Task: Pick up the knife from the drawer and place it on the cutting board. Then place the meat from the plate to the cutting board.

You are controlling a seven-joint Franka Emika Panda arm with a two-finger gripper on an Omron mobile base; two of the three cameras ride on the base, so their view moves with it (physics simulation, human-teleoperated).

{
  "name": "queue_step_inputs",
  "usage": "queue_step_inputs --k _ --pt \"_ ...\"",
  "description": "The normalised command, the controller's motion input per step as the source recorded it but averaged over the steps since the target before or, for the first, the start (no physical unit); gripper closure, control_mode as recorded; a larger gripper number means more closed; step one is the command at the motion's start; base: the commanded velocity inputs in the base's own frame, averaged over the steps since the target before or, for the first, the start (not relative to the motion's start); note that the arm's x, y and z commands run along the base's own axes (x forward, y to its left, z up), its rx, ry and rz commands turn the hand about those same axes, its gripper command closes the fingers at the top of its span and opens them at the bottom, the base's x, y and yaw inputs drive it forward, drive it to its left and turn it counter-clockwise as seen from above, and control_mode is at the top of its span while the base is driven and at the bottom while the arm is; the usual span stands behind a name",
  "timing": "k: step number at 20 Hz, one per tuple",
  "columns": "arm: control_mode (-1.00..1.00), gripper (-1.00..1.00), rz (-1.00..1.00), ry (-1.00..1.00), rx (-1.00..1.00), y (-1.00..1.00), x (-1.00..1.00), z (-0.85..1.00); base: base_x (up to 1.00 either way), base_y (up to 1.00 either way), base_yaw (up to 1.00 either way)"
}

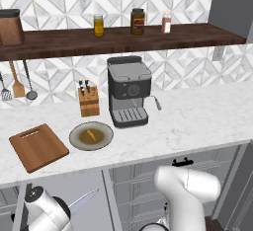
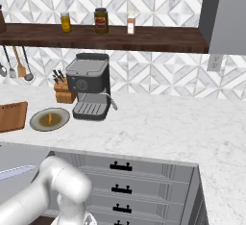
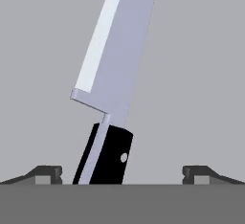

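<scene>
The knife [image 3: 112, 65] lies on the grey floor of the open drawer [image 1: 74, 183], its silver-grey blade running away from the hand. My gripper [image 3: 122, 174] is open, with its fingertips [image 3: 48, 173] wide apart on either side of the black handle and not touching it. In the base views the blade [image 1: 84, 200] [image 2: 14, 172] pokes out past my wrist low in the drawer [image 2: 19, 154]. On the counter lies the reddish-brown cutting board [image 1: 38, 147] [image 2: 12, 116]. Beside it is the plate [image 1: 76, 138] [image 2: 38, 121], holding the small orange meat [image 1: 91, 135] [image 2: 50, 118].
A dark coffee machine [image 1: 129, 91] and a wooden knife block [image 1: 89, 100] stand behind the plate. Utensils [image 1: 17, 82] hang on the wall at left, and jars [image 1: 137, 21] sit on the shelf above. Closed drawers with black handles [image 2: 120, 165] are to the right.
</scene>
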Motion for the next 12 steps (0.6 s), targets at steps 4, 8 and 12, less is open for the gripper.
queue_step_inputs --k 4,8,12 --pt "-1.00 -1.00 -0.03 -0.06 0.00 0.01 0.00 -0.62 0.00 0.00 0.00" --pt "-1.00 -1.00 -0.04 0.00 0.00 0.00 0.00 -0.29 0.00 0.00 0.00" --pt "-1.00 -1.00 -0.04 0.00 0.00 0.00 0.00 -0.06 0.00 0.00 0.00"
